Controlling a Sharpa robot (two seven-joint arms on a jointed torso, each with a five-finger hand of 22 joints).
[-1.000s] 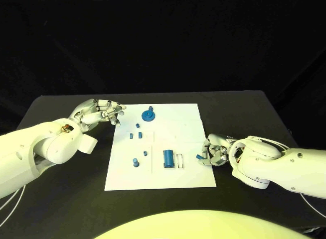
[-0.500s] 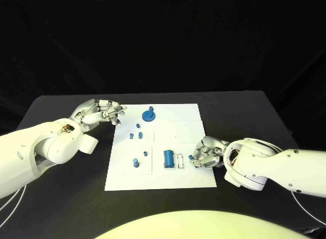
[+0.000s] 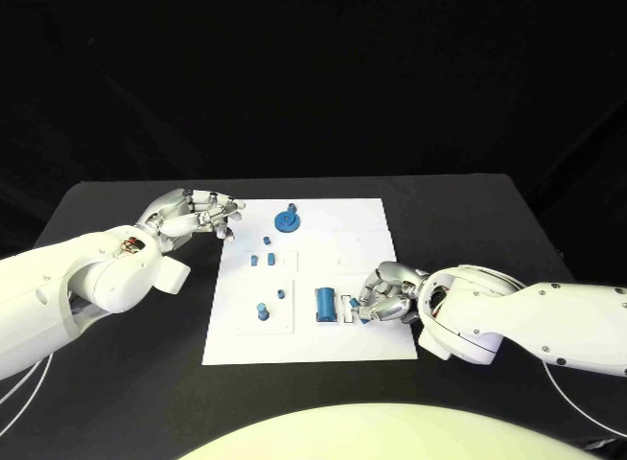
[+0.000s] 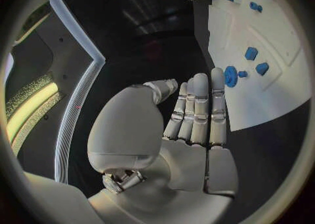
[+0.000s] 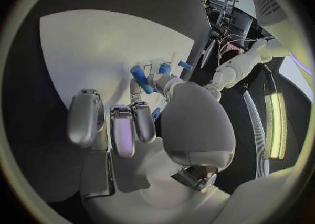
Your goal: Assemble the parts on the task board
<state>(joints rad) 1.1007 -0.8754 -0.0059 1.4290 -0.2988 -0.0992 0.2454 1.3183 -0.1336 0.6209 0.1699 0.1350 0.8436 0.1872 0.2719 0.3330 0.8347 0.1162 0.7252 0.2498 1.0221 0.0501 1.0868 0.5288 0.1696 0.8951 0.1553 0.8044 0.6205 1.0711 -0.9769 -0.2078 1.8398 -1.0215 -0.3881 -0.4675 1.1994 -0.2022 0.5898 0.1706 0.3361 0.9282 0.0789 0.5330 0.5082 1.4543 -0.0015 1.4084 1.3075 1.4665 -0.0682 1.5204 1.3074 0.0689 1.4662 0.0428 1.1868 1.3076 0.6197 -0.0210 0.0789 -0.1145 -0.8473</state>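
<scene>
Head view: my right hand (image 3: 383, 299) curls over the task board (image 3: 355, 244) at its 4 o'clock edge, pinching a small blue part (image 3: 362, 317) | left hand (image 3: 192, 216) empty, fingers apart, at 10 o'clock corner, above table (image 3: 120, 393).

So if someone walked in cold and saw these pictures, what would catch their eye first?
Probably the white task board in the middle of the black table, dotted with small blue parts such as a gear at its far end. Next, the right hand over the board's right edge, holding a small blue part beside a blue cylinder. The left hand hovers off the far left corner.
</scene>
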